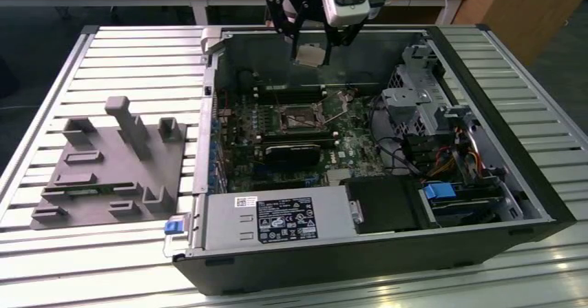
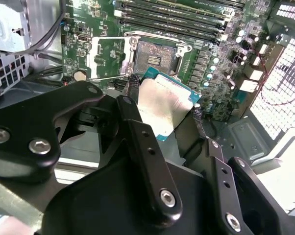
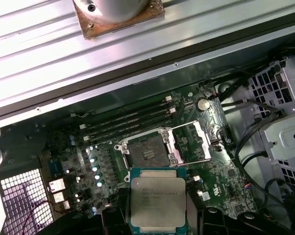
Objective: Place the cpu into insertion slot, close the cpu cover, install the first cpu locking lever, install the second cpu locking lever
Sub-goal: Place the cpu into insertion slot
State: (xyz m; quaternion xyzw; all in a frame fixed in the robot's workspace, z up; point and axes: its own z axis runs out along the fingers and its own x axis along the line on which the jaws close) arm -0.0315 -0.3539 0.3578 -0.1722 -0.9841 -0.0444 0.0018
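My gripper (image 1: 310, 52) hangs above the far wall of the open computer case, shut on the cpu (image 1: 310, 55). The cpu (image 3: 158, 200) is a flat square chip with a silver-tan top and a green edge, held level between the black fingers (image 2: 137, 117). The insertion slot (image 3: 145, 152) lies uncovered on the green board, below and ahead of the chip, and also appears in the exterior view (image 1: 299, 120). The cpu cover (image 3: 192, 142) is swung open beside the slot. A thin locking lever (image 2: 108, 77) stands raised near the cover.
Long black memory slots (image 3: 130, 120) run beside the socket. A black heatsink block (image 1: 294, 153) sits nearer the power supply (image 1: 275, 218). A drive cage (image 1: 423, 101) and cables fill the case's right in the exterior view. A grey fixture (image 1: 110, 163) lies on the slatted table.
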